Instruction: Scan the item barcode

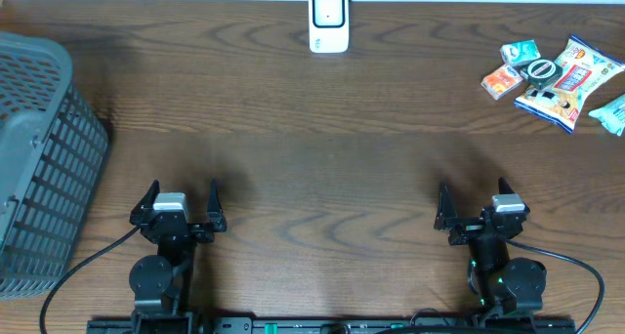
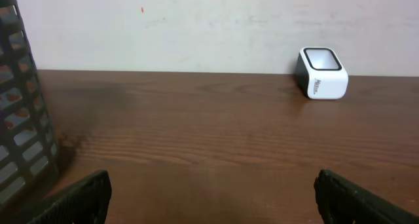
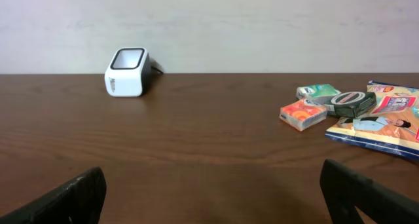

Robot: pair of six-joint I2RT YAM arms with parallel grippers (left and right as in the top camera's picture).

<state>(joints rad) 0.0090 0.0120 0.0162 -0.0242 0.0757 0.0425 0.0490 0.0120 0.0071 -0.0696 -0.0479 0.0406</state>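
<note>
A white barcode scanner (image 1: pixel 329 20) with a dark window stands at the table's far edge, also in the left wrist view (image 2: pixel 322 73) and the right wrist view (image 3: pixel 127 72). A cluster of items lies at the far right: an orange packet (image 1: pixel 500 81), a green packet (image 1: pixel 519 52), a round dark tin (image 1: pixel 541 71) and a colourful snack bag (image 1: pixel 571 80). The right wrist view shows the orange packet (image 3: pixel 303 113) and the tin (image 3: pixel 353 103). My left gripper (image 1: pixel 182 192) and right gripper (image 1: pixel 474 190) rest near the front edge, both open and empty.
A grey slatted basket (image 1: pixel 39 168) fills the left side of the table, beside the left arm; its wall shows in the left wrist view (image 2: pixel 19 119). A teal packet (image 1: pixel 610 111) lies at the right edge. A pale wall rises behind the table.
</note>
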